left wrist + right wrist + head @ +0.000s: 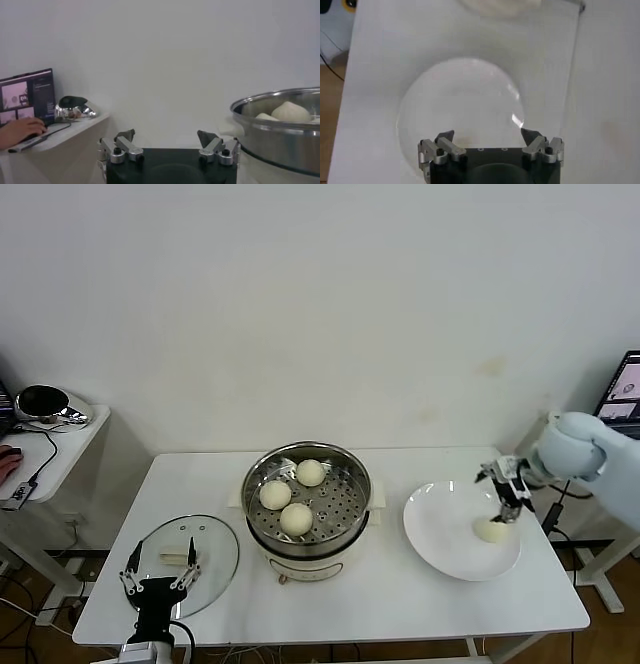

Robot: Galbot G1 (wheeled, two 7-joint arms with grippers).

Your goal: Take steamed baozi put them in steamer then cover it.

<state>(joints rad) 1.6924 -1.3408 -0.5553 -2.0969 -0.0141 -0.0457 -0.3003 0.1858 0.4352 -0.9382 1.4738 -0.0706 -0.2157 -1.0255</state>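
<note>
The steamer (306, 502) stands mid-table, uncovered, with three steamed baozi (296, 518) on its perforated tray. One more baozi (490, 530) lies on the white plate (450, 549) to the right. My right gripper (505, 506) hangs open well above the plate, holding nothing. In the right wrist view the gripper (487, 135) faces the plate (460, 100), and the baozi shows only faintly, partly hidden by the gripper. The cover (205, 569), a glass lid with a cream handle (178, 557), lies flat at the front left. My left gripper (161, 559) stands open over its near edge. The left wrist view shows that gripper (166, 136) empty, with the steamer (280, 135) off to one side.
A small side table (70, 434) on the left holds a shiny metal object (45, 404), cables and a person's hand (8, 459). A laptop screen (625, 389) stands beyond the table's right end. The table's front edge (330, 639) lies close to the left gripper.
</note>
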